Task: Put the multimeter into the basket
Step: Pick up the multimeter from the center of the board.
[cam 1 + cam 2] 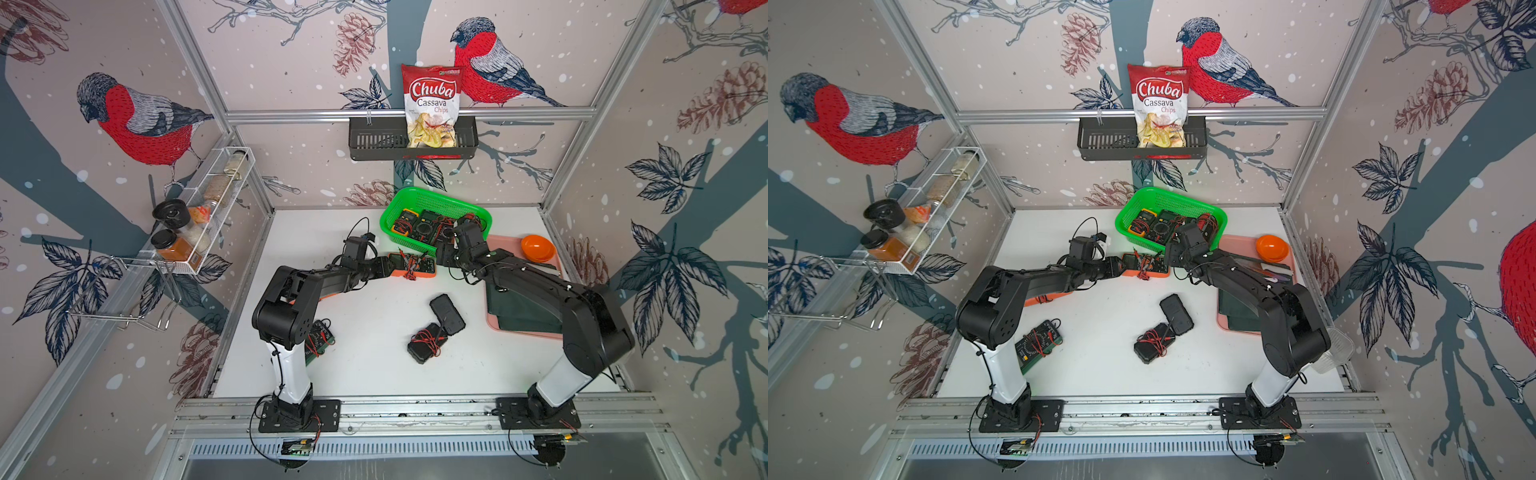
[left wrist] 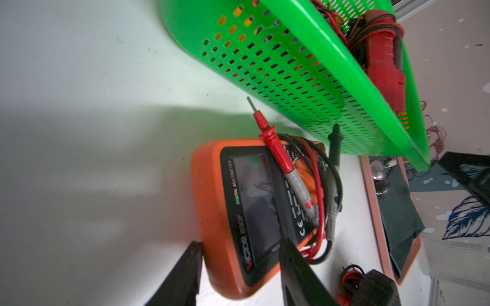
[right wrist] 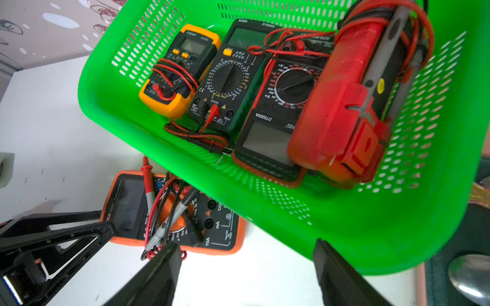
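The left pincer (image 2: 241, 242) is part open at the end of the orange multimeter (image 2: 212, 198). The meter lies flat on the white surface (image 2: 92, 106), just outside the green basket (image 3: 344, 225). The right pincer (image 3: 246, 242) stands spread at the basket's rim; I cannot tell whether it touches.
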`<state>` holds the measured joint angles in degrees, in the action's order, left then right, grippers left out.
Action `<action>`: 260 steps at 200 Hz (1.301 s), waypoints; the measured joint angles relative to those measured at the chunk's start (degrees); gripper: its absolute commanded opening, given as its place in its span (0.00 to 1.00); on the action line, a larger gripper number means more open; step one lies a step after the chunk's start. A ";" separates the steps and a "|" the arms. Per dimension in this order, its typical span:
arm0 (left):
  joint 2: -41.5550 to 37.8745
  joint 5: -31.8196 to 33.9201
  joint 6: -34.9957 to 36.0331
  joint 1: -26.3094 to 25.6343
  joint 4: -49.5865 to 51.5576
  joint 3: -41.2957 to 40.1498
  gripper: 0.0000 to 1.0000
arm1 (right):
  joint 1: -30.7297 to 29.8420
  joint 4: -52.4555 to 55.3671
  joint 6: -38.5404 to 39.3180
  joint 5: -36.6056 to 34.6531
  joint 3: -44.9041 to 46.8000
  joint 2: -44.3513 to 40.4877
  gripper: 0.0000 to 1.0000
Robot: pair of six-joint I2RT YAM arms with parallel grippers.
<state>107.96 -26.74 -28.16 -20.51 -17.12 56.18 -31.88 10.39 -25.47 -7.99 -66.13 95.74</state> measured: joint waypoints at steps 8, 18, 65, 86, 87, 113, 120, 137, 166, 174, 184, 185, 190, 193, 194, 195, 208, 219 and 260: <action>-0.74 -0.11 -0.09 -0.35 -0.37 -1.14 0.51 | -0.33 0.02 -0.09 -0.20 0.13 0.28 0.82; -1.57 -0.20 -0.17 -1.11 -0.76 -2.45 0.51 | -0.57 -0.04 -0.22 -0.22 0.26 0.79 0.82; -4.09 -0.35 0.79 -6.38 -1.16 -5.49 0.57 | -1.01 -0.76 -1.46 -0.28 0.90 1.79 0.81; -5.88 0.28 2.73 -7.45 0.52 -5.60 0.67 | -0.94 -0.70 -1.51 -0.39 1.18 1.57 0.81; -5.95 0.33 2.80 -7.48 0.59 -5.60 0.67 | -0.94 -0.68 -1.51 -0.39 1.20 1.55 0.81; -9.97 5.16 6.54 -7.80 5.05 -5.14 0.97 | -0.90 -0.42 -1.55 -0.85 1.88 -0.22 0.83; -10.99 6.67 7.74 -7.85 6.40 -4.70 0.99 | -0.74 -0.44 -1.60 -1.07 2.12 -0.87 0.83; -11.87 9.88 12.11 -7.93 9.66 -2.14 0.99 | -0.68 -0.42 -1.70 -1.75 2.64 -2.38 0.85; -9.49 13.99 21.92 -8.04 15.52 4.02 0.98 | -0.44 -0.46 -2.14 -3.32 3.74 -5.01 0.91; -8.00 14.93 25.07 -8.07 17.57 6.38 0.98 | -0.24 -0.48 -2.62 -3.80 4.20 -5.95 0.93; -6.01 15.19 28.65 -8.07 19.85 9.29 0.98 | 0.07 -0.48 -3.06 -4.48 4.90 -7.43 0.96; -5.88 15.21 28.92 -8.07 20.02 9.51 0.99 | 0.07 -0.50 -3.08 -4.52 4.94 -7.52 0.96; -4.94 15.37 30.75 -8.09 21.14 10.82 0.99 | 0.09 -0.50 -3.15 -4.92 5.29 -8.22 0.99; -4.48 15.37 31.80 -8.09 21.77 11.47 0.98 | 0.11 -0.52 -3.21 -5.22 5.51 -8.70 1.00; -4.37 15.37 32.04 -8.09 21.92 11.63 0.98 | 0.13 -0.52 -3.21 -5.27 5.57 -8.81 1.00; -4.15 15.37 32.57 -8.09 22.18 11.96 0.98 | 0.15 -0.50 -3.21 -5.33 5.64 -8.94 1.00; -2.62 15.04 36.52 -8.15 24.61 14.12 0.99 | 0.20 -0.57 -3.41 -6.29 6.93 -11.15 1.00; -1.51 14.40 39.58 -8.24 26.58 15.76 0.98 | 0.35 -0.76 -3.45 -6.95 8.13 -13.16 1.00; 1.44 11.23 47.58 -8.61 32.11 20.63 0.98 | 1.75 -0.94 -4.50 -8.90 11.54 -19.91 1.00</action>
<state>109.40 -15.51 19.42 -29.12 14.98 76.82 -30.13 9.45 -29.98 -16.88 -54.59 75.83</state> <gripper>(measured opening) 0.986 0.997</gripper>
